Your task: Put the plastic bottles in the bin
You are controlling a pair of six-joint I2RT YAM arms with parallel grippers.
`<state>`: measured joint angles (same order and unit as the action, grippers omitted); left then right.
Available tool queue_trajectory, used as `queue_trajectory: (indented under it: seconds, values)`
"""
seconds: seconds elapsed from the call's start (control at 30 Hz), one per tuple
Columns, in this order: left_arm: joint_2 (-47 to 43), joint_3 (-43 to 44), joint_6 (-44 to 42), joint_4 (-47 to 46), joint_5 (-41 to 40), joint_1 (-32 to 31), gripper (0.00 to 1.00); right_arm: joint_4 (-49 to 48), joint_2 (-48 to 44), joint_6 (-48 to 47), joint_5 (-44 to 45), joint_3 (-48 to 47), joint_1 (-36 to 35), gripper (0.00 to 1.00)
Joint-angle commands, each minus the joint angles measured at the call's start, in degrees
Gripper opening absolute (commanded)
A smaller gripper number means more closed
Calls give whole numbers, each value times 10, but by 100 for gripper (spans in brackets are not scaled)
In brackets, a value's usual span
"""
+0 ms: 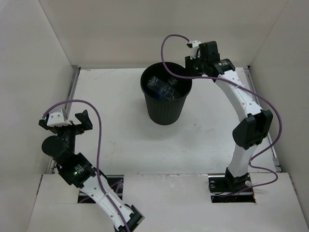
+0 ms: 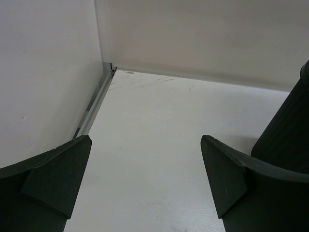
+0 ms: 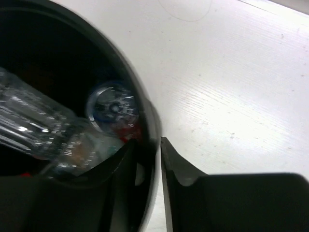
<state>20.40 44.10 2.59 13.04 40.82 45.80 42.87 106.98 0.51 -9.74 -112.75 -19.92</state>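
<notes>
The black ribbed bin (image 1: 164,110) stands at the middle back of the table. Clear plastic bottles (image 1: 161,86) lie inside it; one shows some blue. In the right wrist view a clear bottle (image 3: 38,128) lies across the inside, beside the round end of another bottle (image 3: 113,106) with blue and a bit of red under it. My right gripper (image 1: 193,67) sits at the bin's far right rim (image 3: 150,118). One finger is inside and one outside, closed narrowly on the rim (image 3: 147,141). My left gripper (image 1: 65,121) is wide open and empty over the left of the table (image 2: 145,140).
White walls enclose the table on the left, back and right. A metal strip (image 2: 94,101) runs along the foot of the left wall. The bin's side (image 2: 285,130) shows at the right edge of the left wrist view.
</notes>
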Motion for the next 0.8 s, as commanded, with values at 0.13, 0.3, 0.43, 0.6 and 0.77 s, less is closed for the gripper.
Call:
queue_trajectory:
  seconds: [0.13,0.3,0.43,0.6,0.77]
  values:
    - [7,22,1,-18,15,8,100,9,-5,-28,-13,-17,1,0]
    - [12,21,4,-25,15,7,100,-34,-55,-107,67,-23,-59,0]
    - [13,20,5,-27,15,6,100,-104,-97,-253,191,-7,-138,0]
    - [0,8,5,-28,15,8,100,-318,-186,-446,272,153,-238,0]
    - [-8,-1,6,-25,15,8,100,-499,-217,-542,304,315,-291,0]
